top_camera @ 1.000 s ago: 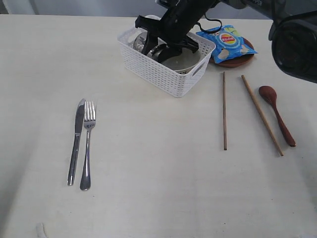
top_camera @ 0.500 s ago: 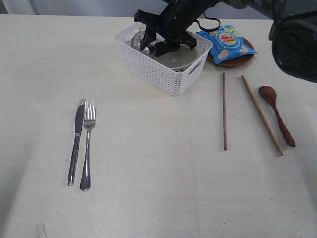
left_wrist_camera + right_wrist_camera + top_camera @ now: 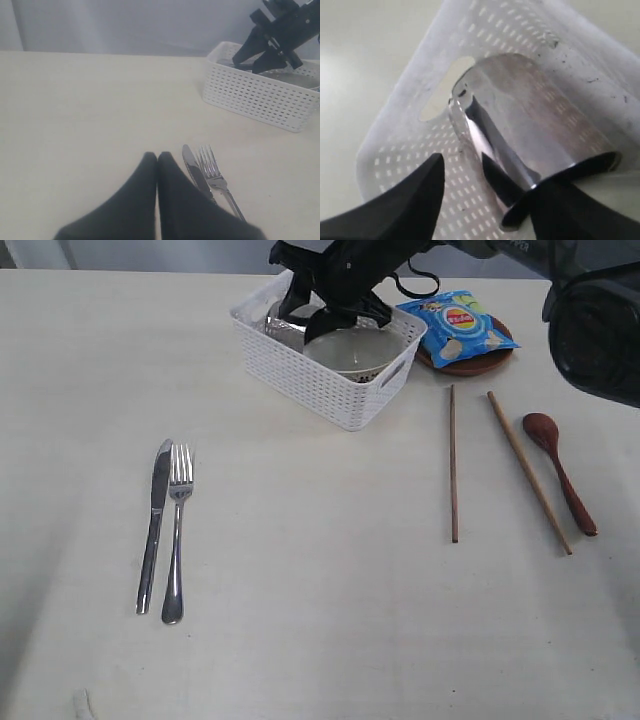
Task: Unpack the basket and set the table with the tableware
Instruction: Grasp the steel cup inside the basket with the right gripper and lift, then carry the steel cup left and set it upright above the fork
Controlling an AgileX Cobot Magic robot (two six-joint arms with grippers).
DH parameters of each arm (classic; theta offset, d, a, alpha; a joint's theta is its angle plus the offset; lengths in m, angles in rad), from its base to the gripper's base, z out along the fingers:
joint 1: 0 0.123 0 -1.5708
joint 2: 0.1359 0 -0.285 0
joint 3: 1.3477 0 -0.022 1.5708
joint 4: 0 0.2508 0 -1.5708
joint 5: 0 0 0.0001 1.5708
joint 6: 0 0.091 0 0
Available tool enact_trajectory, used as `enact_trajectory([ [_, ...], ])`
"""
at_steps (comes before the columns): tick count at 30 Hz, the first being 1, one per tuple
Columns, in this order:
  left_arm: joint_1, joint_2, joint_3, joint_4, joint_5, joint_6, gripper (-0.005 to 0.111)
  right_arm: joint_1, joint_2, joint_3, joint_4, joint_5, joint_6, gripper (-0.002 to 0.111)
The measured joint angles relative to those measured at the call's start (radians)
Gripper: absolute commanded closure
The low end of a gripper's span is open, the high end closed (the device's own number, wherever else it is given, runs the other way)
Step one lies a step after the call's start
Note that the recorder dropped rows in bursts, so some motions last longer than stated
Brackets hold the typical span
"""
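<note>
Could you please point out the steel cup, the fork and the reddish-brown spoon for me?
Steel cup (image 3: 530,125), right wrist view, on its shiny side wall.
Fork (image 3: 177,532), exterior view, on its handle.
Reddish-brown spoon (image 3: 565,480), exterior view, midway along its handle.

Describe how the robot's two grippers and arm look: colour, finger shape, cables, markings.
Both are matt black. The left gripper has two fingers tapering to narrow tips; the right gripper has wedge-shaped fingers on a black arm, a thin black cable looping beside it. No markings show.
</note>
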Motion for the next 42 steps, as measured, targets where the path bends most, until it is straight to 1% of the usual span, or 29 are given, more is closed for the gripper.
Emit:
enact_trajectory([
  [4, 0.0, 0.0, 0.0, 0.0, 0.0, 0.0, 0.107, 0.002, 0.0, 0.0, 0.013, -0.043, 0.005, 0.088],
  [5, 0.0, 0.0, 0.0, 0.0, 0.0, 0.0, 0.107, 0.004, 0.002, 0.0, 0.014, -0.048, 0.005, 0.096],
  [7, 0.0, 0.0, 0.0, 0.0, 0.0, 0.0, 0.107, 0.006, 0.004, 0.0, 0.014, -0.066, 0.0, 0.106],
  [8, 0.0, 0.0, 0.0, 0.0, 0.0, 0.0, 0.107, 0.008, 0.007, 0.0, 0.015, -0.069, -0.003, 0.108],
  [16, 0.0, 0.0, 0.0, 0.0, 0.0, 0.0, 0.107, 0.01, 0.005, 0.0, 0.011, -0.091, -0.041, 0.109],
  [24, 0.0, 0.0, 0.0, 0.0, 0.0, 0.0, 0.107, 0.01, -0.088, 0.0, -0.011, -0.003, -0.108, 0.109],
  [30, 0.0, 0.0, 0.0, 0.0, 0.0, 0.0, 0.107, 0.004, -0.182, 0.0, -0.015, 0.019, -0.147, 0.109],
  [35, 0.0, 0.0, 0.0, 0.0, 0.0, 0.0, 0.107, -0.01, -0.193, -0.004, -0.015, 0.059, -0.163, 0.109],
  [38, 0.0, 0.0, 0.0, 0.0, 0.0, 0.0, 0.107, -0.012, -0.185, -0.004, -0.015, 0.078, -0.206, 0.109],
  [40, 0.0, 0.0, 0.0, 0.0, 0.0, 0.0, 0.107, -0.012, -0.183, -0.004, 0.012, 0.084, -0.246, 0.109],
  [42, 0.0, 0.0, 0.0, 0.0, 0.0, 0.0, 0.107, -0.012, -0.181, -0.004, 0.086, 0.088, -0.305, 0.109],
])
